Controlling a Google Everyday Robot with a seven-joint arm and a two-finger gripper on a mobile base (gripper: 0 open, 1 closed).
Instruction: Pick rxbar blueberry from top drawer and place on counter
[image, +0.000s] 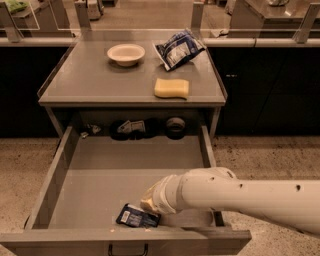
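The rxbar blueberry (137, 216) lies lengthwise leftward from my gripper (150, 204), along the top drawer (54, 176) front. I cannot tell whether my gripper is spread or closed.

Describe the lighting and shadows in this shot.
Camera view: dim, warm light. The counter shows a soft sheen near its back edge; the recess beneath it sits in deep shadow, obscuring its dark contents. In the top drawer, the gripper hangs at the front, just over the rxbar blueberry, and shadow pools under the arm.
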